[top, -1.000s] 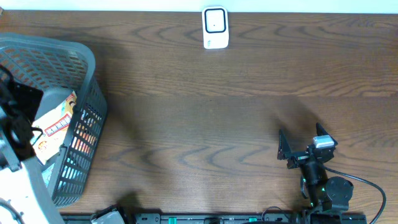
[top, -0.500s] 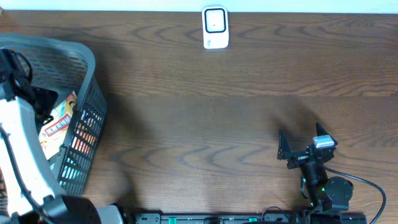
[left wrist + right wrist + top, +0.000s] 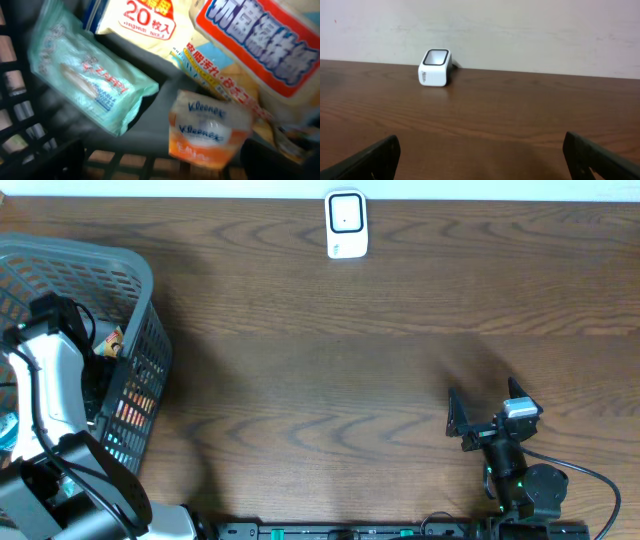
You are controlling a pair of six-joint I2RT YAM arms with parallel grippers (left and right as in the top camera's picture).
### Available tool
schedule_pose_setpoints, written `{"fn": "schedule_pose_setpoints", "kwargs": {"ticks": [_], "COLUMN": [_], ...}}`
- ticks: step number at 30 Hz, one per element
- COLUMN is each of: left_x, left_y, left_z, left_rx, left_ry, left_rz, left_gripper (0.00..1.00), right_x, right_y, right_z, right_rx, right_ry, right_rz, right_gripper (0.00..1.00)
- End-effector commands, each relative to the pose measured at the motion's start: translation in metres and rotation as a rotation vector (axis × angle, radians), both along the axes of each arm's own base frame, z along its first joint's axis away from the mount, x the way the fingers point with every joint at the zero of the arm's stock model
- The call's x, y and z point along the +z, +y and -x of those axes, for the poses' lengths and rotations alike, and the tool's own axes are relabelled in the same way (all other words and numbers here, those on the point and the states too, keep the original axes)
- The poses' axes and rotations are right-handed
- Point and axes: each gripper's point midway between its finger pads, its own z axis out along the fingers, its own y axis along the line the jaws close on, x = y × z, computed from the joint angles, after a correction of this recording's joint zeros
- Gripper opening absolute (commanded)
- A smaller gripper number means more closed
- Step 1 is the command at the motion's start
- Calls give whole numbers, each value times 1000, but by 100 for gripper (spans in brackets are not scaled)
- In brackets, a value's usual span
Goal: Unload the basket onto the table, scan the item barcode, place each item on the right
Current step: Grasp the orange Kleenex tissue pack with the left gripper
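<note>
Blurred in the left wrist view, several packs lie in the grey basket point(image 3: 142, 285): an orange and white Kleenex pack point(image 3: 207, 127), a teal wipes pack point(image 3: 85, 80), a yellow pack point(image 3: 145, 17) and a large white pack with red and blue lettering point(image 3: 260, 45). My left gripper point(image 3: 165, 165) hangs open just above the basket floor, with the Kleenex pack ahead of it, nearer its right finger. The white scanner point(image 3: 346, 224) stands at the table's far edge. My right gripper point(image 3: 483, 405) rests open and empty, facing the scanner point(image 3: 435, 67).
My left arm point(image 3: 55, 375) reaches over the basket's near wall and covers most of its contents from overhead. The basket's mesh side wall lies right by the left fingers. Brown wood table point(image 3: 320, 370) stretches between basket and right arm.
My left arm has swung up and rightward over the basket, and its gripper now points down among the packs. The right arm has not moved.
</note>
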Motion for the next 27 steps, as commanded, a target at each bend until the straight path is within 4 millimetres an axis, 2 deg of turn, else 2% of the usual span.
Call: {"fn": "schedule_pose_setpoints", "kwargs": {"ticks": [1, 10, 21, 27], "left_x": [-17, -48, -56, -76], "left_y": [-1, -15, -18, -24], "left_z": [5, -17, -11, 4], "left_rx": [11, -84, -83, -81], "left_ry": [9, -120, -105, -80], "left_rz": [2, 84, 91, 101], "left_gripper": [99, 99, 100, 97], "right_x": [-1, -1, -1, -1], "right_y": [-1, -1, -1, -1], "right_z": [0, 0, 0, 0], "right_rx": [-5, -5, -5, -5], "right_ry": [-2, -2, -2, -2], "right_rz": [12, 12, 12, 12], "right_gripper": [99, 99, 99, 99]}}
